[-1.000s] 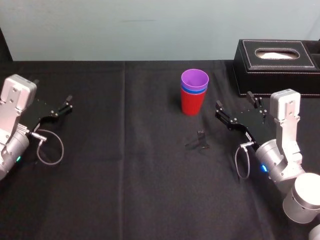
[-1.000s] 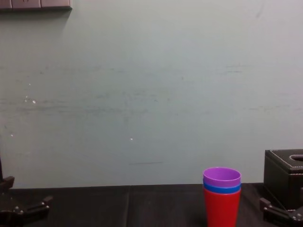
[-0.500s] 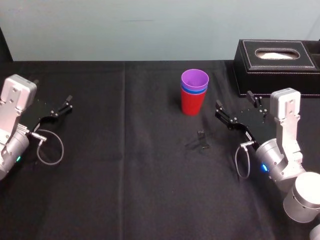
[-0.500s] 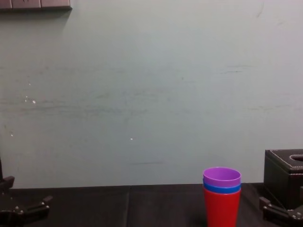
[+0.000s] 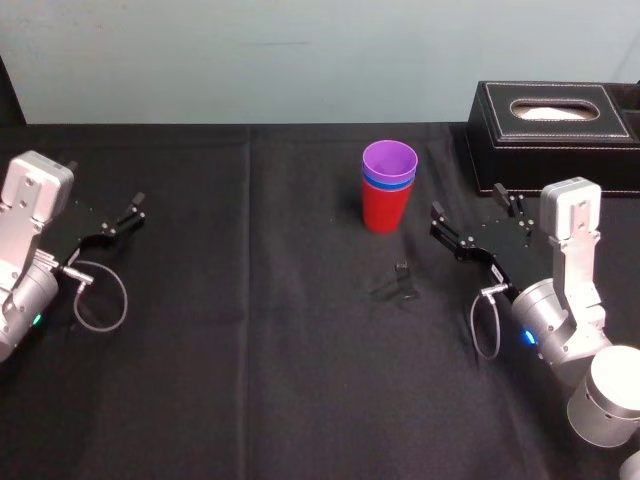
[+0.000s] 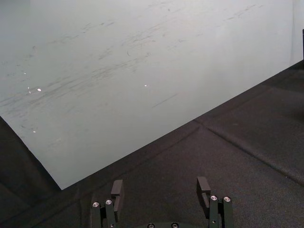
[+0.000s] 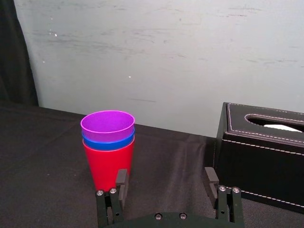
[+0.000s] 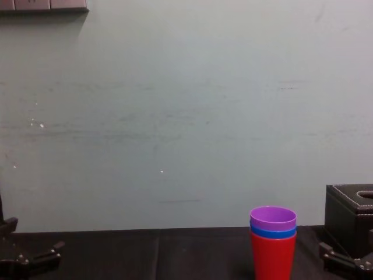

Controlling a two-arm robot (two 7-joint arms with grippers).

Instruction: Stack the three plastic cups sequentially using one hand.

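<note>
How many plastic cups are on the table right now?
3, all nested in one upright stack: the red cup at the bottom, the blue cup inside it, the purple cup on top. None seems hidden.

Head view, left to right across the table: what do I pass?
left pincer, open and resting over the cloth → stack of three plastic cups, nested and upright → right pincer, open, just short of the stack

A black-clothed table (image 5: 250, 380) carries stacked cups (image 5: 386, 205), a black box (image 5: 555, 135) and a small dark piece (image 5: 401, 269).
</note>
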